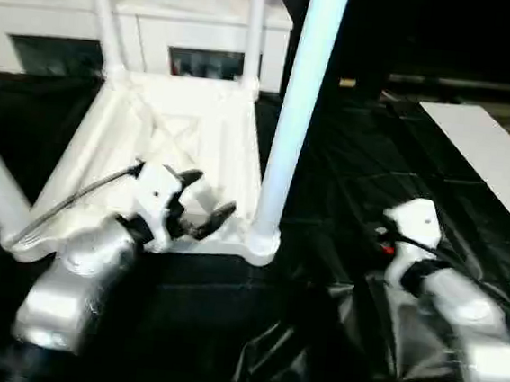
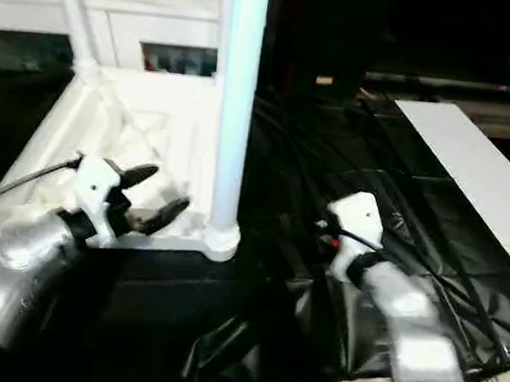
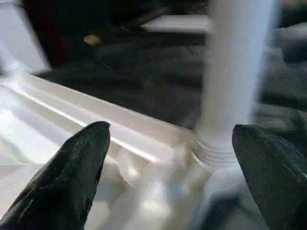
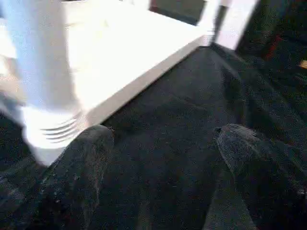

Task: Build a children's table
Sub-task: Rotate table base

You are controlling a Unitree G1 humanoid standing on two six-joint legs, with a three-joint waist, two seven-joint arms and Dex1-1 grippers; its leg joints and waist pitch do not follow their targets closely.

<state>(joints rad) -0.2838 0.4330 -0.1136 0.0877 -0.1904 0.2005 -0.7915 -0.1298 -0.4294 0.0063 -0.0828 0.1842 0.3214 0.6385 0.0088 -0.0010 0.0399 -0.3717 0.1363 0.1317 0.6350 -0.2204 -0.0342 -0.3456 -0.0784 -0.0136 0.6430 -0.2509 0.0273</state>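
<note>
Four legs (image 1: 291, 113) stand socketed in the upturned tabletop (image 1: 183, 139) at frame left, so both grippers, left (image 1: 201, 202) and right (image 4: 160, 143), hang released, grasping nothing.

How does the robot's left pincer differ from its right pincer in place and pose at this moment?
1. The left pincer hovers over the upturned white plastic ribbed tabletop; the right pincer is over the black floor sheet.
2. The left pincer points toward the near white tapered round leg; the right pincer sits on that leg's other side.
Shared: both are open and hold nothing.
</note>
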